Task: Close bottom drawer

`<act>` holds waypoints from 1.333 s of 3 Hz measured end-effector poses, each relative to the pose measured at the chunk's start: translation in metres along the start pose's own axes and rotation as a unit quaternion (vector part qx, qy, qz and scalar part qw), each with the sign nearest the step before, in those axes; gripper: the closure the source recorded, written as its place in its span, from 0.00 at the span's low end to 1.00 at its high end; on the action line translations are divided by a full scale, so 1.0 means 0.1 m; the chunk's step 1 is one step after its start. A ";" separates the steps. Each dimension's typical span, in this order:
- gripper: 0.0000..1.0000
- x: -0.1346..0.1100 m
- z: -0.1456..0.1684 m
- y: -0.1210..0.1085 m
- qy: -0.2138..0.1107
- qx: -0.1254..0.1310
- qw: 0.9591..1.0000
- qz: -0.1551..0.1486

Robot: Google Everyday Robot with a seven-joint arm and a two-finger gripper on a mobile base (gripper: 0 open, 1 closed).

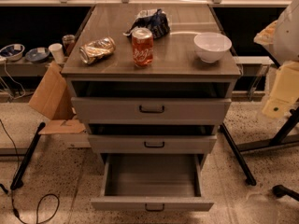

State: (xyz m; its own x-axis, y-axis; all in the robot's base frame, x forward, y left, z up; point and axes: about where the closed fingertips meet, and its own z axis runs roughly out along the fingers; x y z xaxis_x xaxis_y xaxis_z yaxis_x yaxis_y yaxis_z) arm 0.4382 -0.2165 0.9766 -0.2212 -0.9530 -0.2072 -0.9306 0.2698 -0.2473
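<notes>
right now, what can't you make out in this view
Camera view:
- gripper, at the right edge: cut off by the frame.
- insides of the top drawer and middle drawer: dark, hidden behind their fronts.
- bottom drawer slides: hidden by its side walls.
- dark bag: partly behind the can.

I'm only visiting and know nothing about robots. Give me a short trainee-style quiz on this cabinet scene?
1. True or false: the bottom drawer is pulled out farther than the middle drawer.
2. How many drink cans are on the cabinet top?
3. Fill in: the gripper is at the picture's ____ edge, apart from the bottom drawer.
Key: 1 true. 2 two, the upright can and the crushed can on its side. 3 right.
</notes>
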 end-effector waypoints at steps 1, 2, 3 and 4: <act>0.00 0.00 0.00 0.00 0.000 0.000 1.000 0.000; 0.00 0.02 0.00 0.00 -0.010 -0.003 1.000 -0.005; 0.00 0.18 0.19 0.04 -0.029 -0.018 0.999 -0.007; 0.00 0.50 0.60 0.11 -0.064 -0.041 0.997 0.000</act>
State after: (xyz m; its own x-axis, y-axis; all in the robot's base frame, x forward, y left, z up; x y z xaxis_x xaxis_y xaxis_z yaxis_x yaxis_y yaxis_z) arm 0.4347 -0.2530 0.9072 -0.1860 -0.9261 -0.3283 -0.9527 0.2517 -0.1703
